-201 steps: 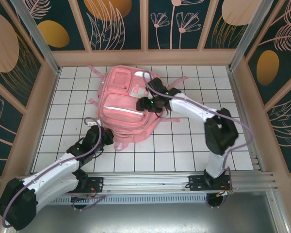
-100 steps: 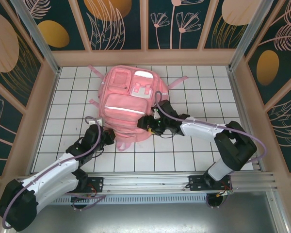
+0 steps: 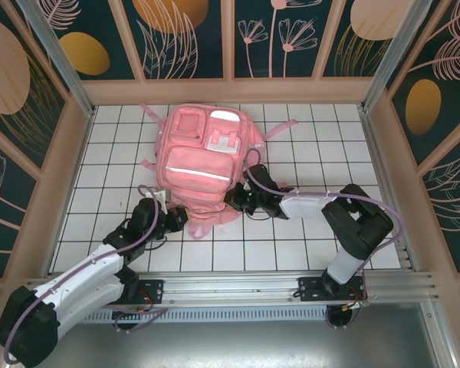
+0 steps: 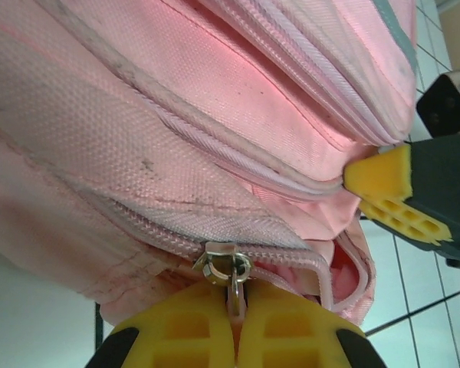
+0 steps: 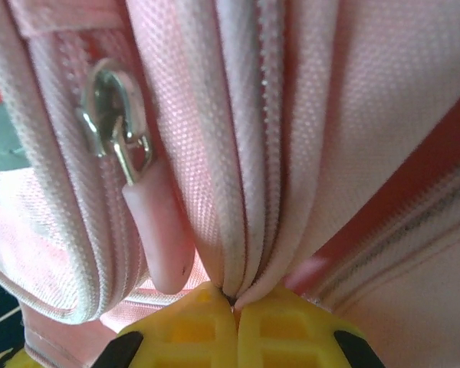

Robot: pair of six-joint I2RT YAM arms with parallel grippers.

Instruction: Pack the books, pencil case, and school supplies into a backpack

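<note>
The pink backpack lies flat on the white tiled table, front pockets up. At its near left corner my left gripper is shut on the metal zipper pull of the main zipper. The yellow fingers meet around the tab, and the zip gapes just to the right of the slider. My right gripper is at the near right edge, shut on a fold of backpack fabric and zipper seam. A loose pink zipper tab hangs beside it. The books, pencil case and school supplies are out of view.
Pink straps trail from the bag's far side and sides across the tiles. Wooden walls enclose the table on the left, right and back. A metal rail runs along the near edge by the arm bases.
My right gripper came down from the top of the backpack to its near right edge and shut on the fabric. The left gripper edged slightly right, holding the zipper pull.
</note>
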